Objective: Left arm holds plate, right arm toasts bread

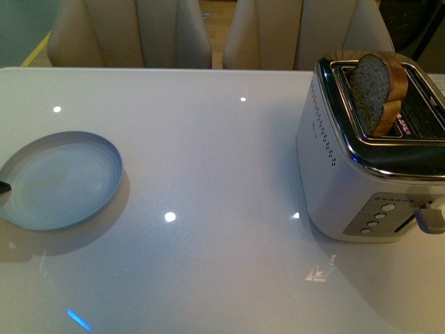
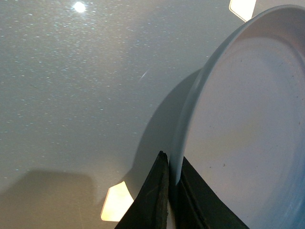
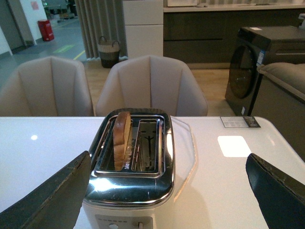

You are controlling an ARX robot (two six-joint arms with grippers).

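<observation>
The pale blue-grey plate (image 1: pixel 59 179) hangs at the table's left side, tilted, with its shadow on the tabletop beneath it. My left gripper (image 2: pixel 174 177) is shut on the plate (image 2: pixel 248 119) at its rim; in the front view only a dark tip (image 1: pixel 3 186) shows at the frame's edge. The bread (image 1: pixel 375 87) stands upright in one slot of the silver toaster (image 1: pixel 348 174) at the right, its rounded top sticking out. In the right wrist view my right gripper (image 3: pixel 167 156) is open, set back from the toaster (image 3: pixel 131 191), and the bread (image 3: pixel 122 140) sits in the slot ahead of it.
The glossy white table (image 1: pixel 208 160) reflects ceiling lights. Two beige chairs (image 1: pixel 132 31) (image 1: pixel 299 31) stand behind its far edge. The toaster's lever (image 1: pixel 430 219) and buttons face the front. A small card (image 3: pixel 239 122) lies on the table beyond the toaster.
</observation>
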